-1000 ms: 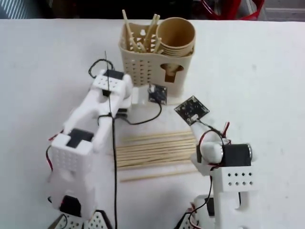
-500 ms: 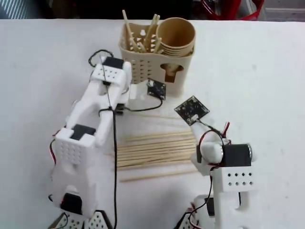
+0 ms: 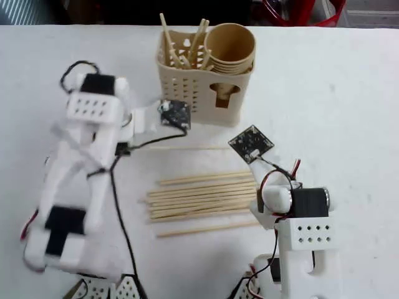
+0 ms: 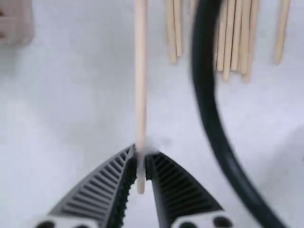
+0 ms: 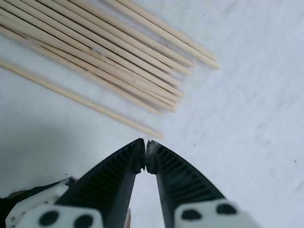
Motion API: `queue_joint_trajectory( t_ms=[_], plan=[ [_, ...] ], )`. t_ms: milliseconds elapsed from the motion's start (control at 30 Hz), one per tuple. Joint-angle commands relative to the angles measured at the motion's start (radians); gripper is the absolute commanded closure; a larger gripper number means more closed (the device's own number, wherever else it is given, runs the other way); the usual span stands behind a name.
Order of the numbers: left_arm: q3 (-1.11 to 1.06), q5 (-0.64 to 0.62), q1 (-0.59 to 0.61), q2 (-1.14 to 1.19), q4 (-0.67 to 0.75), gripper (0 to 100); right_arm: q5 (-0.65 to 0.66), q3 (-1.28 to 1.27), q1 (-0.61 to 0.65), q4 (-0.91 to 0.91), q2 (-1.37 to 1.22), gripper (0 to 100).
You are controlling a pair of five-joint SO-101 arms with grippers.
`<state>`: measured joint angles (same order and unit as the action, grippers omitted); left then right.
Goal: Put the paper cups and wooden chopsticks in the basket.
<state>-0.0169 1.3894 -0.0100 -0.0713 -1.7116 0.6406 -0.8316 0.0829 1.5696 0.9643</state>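
The left fingers, dark and ribbed, are clenched on one end of a single chopstick. This slim, pale wooden rod runs out from their tips over the white desk. The right fingers press together tip to tip and hold nothing, near the end of a stray stick lying just apart from the loose bundle. The perforated basket holds nested paper cups.

High camera steeply over the table; both wrist cameras close above the shared chopsticks.
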Motion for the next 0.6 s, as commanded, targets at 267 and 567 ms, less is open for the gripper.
queue_joint_trajectory(
  t_ms=[267, 567],
  plan=[
    [0.146, -0.695, -0.064, -0.441, 0.384, 98, 0.000, 0.006, -0.002, -0.013, 0.001, 98.1],
    [0.292, -1.389, -0.133, -0.220, 0.767, 98, 0.000, 0.005, 0.002, -0.015, 0.004, 98.1]
  ],
)
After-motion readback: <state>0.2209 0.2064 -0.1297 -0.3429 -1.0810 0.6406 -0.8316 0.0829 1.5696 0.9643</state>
